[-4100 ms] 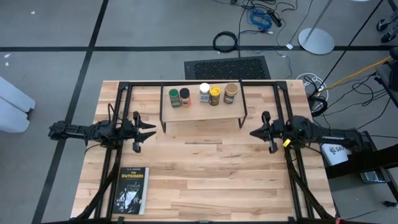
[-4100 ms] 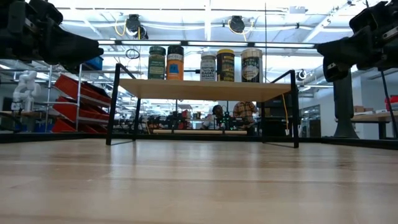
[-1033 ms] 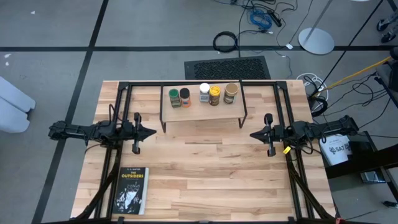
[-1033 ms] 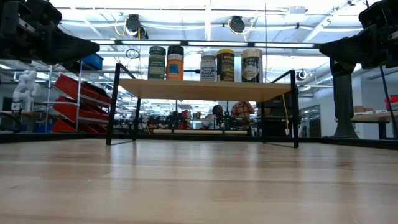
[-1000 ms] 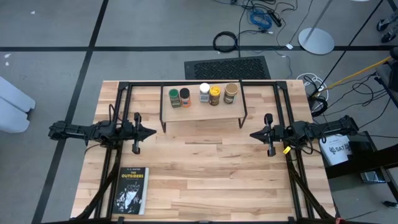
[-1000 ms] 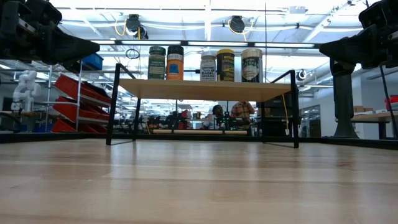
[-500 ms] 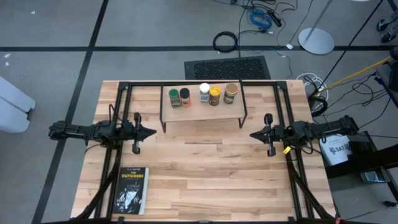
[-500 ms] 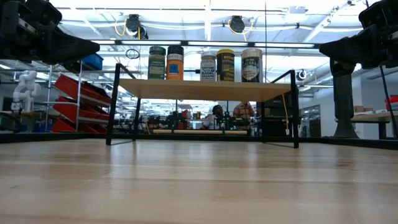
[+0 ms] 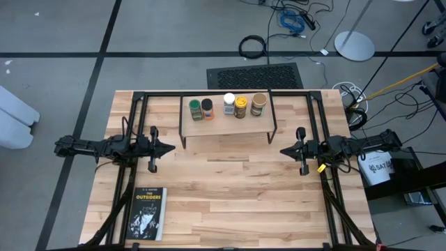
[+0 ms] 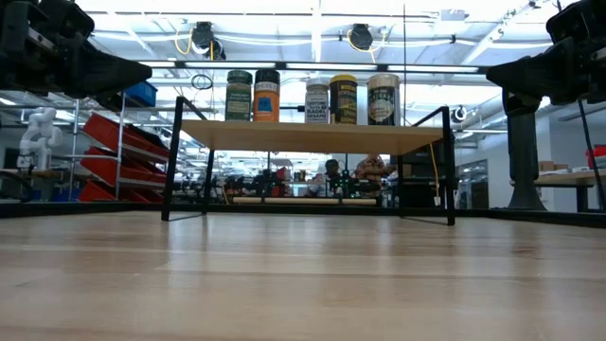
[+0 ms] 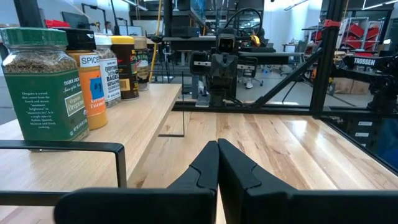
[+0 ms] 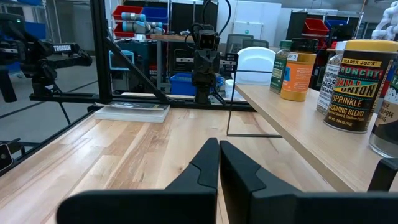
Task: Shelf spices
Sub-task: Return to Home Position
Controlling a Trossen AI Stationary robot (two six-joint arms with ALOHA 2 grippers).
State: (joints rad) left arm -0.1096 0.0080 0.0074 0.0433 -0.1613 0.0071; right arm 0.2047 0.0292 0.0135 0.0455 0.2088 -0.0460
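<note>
Wooden shelf (image 9: 226, 127) at upper centre of the high view bears all five jars (image 9: 224, 106), while the left gripper (image 9: 169, 148) at mid-left and right gripper (image 9: 283, 150) at mid-right are pinched closed and empty; residual risk: an arm swing striking the shelf would topple jars.

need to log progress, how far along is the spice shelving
Done: all five jars stand in a row on the shelf: green-lid jar, black-lid jar, white-lid jar, yellow-lid jar, tan-lid jar. In hand: nothing; the left gripper and right gripper are shut and empty, to either side of the shelf. Left: no jar on the table, just the book, so probably only parking the arms.
</note>
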